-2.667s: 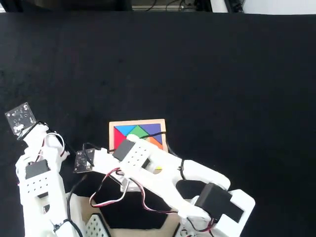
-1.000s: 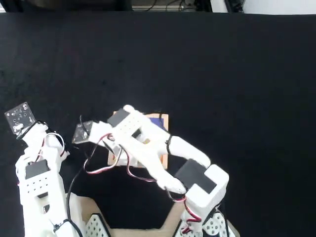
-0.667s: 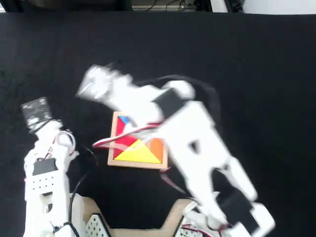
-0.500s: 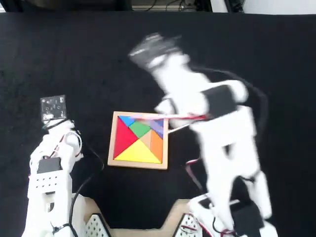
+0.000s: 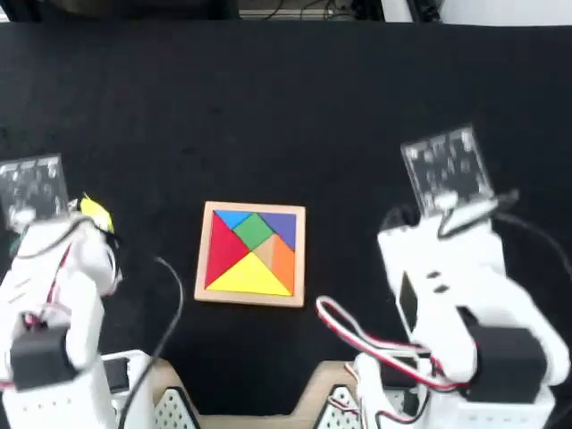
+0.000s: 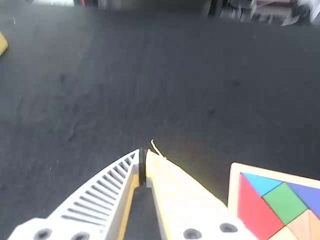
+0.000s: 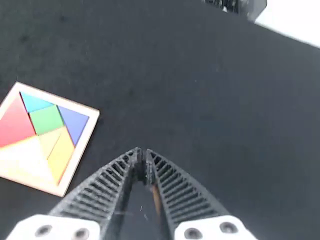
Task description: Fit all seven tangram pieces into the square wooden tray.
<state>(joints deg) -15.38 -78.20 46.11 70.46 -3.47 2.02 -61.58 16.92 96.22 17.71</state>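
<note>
My left gripper has its jaws pressed together on a thin yellow thing, and my right gripper is closed on nothing. Between my 2 arms, the square wooden tray lies flat on the black table, with 7 coloured tangram pieces filling it.

You have the square wooden tray lying flat on the black table. Its tangram pieces are packed edge to edge inside, with a red triangle at its left and a yellow triangle along the near side. The left arm and the right arm stand well apart from it, one on either side.
</note>
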